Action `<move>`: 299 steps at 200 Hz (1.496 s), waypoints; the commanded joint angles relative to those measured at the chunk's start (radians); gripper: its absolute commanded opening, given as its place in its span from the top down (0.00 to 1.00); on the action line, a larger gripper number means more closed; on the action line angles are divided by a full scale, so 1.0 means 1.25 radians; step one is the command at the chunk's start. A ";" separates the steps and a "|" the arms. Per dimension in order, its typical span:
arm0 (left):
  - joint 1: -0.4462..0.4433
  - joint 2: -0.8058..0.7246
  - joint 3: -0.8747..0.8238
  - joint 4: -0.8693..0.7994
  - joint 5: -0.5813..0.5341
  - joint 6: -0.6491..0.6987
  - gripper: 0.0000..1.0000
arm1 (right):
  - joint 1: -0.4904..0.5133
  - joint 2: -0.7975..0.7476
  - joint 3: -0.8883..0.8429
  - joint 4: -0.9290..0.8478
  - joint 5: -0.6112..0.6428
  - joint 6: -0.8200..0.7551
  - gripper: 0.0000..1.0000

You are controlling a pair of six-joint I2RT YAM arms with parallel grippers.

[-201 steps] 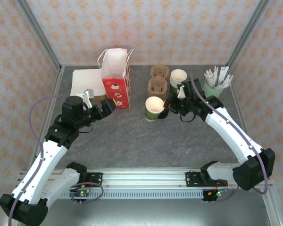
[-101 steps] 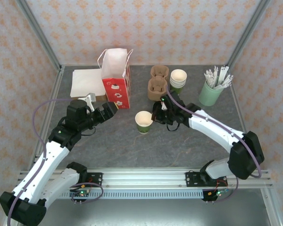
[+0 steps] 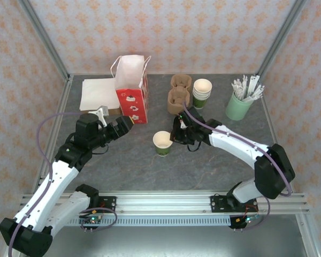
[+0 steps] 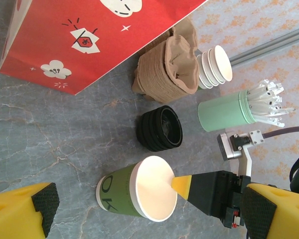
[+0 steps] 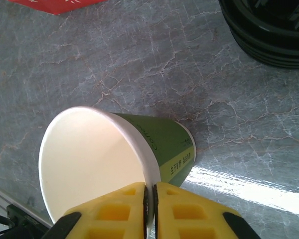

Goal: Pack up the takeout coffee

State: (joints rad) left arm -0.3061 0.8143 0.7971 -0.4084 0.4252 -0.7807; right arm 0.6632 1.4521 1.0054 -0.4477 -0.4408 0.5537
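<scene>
Top external view first, Mia asks: where is the takeout coffee cup (image 3: pixel 162 143)?

Jon: It stands on the table (image 3: pixel 203 166), near the middle. It is in front of the brown cup carrier (image 3: pixel 177 99) and apart from the red paper bag (image 3: pixel 132 101). Its top is open and the inside is cream.

Mia: Who holds it?

Jon: The right hand (image 3: pixel 174 137). In the right wrist view its two yellow fingers (image 5: pixel 114 204) pinch the rim of the cup, one on the inside and one on the outside.

Mia: And the left hand?

Jon: The left hand (image 3: pixel 125 124) is spread wide and is held in the air, well above the foot of the bag.

Mia: What about the other containers?

Jon: In the left wrist view a stack of black lids (image 4: pixel 159 130) lies between the cup and the carrier. At the back there is a stack of cups (image 3: pixel 201 92), one nested in another. Beside it a pale green holder (image 3: pixel 239 107) is full of white wrapped sticks (image 3: pixel 247 87). The bag stands upright with its mouth open, but I cannot tell what is in it.
</scene>
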 commanded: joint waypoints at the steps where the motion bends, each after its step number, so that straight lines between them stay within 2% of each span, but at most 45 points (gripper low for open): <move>1: -0.007 0.000 0.015 -0.010 -0.020 0.011 0.04 | 0.004 0.003 -0.009 0.006 0.012 -0.007 0.81; 51: -0.018 0.020 0.050 -0.044 -0.020 0.024 0.05 | 0.005 -0.031 -0.002 -0.002 0.037 0.000 0.66; 82: -0.032 0.044 0.072 -0.062 -0.017 0.026 0.07 | 0.005 -0.072 0.010 -0.024 0.061 -0.001 0.53; 108: -0.058 0.073 0.090 -0.070 -0.026 0.024 0.10 | -0.002 -0.117 0.028 -0.057 0.106 -0.007 0.44; 146: -0.125 0.149 0.139 -0.071 -0.045 0.034 0.15 | -0.037 -0.189 0.039 -0.113 0.192 -0.017 0.37; 181: -0.206 0.259 0.221 -0.098 -0.100 0.071 0.18 | -0.073 -0.290 -0.007 -0.115 0.287 0.012 0.24; 219: -0.271 0.434 0.374 -0.174 -0.155 0.140 0.22 | -0.099 -0.386 -0.092 -0.075 0.318 0.064 0.10; 250: -0.293 0.581 0.506 -0.242 -0.183 0.192 0.25 | -0.106 -0.432 -0.129 -0.077 0.335 0.083 0.08; 299: -0.296 0.775 0.662 -0.302 -0.180 0.261 0.28 | -0.107 -0.463 -0.135 -0.124 0.357 0.077 0.08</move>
State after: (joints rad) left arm -0.6727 1.7130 1.5410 -0.6952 0.2337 -0.5228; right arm 0.5339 0.9016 0.8413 -0.5655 -0.0456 0.6418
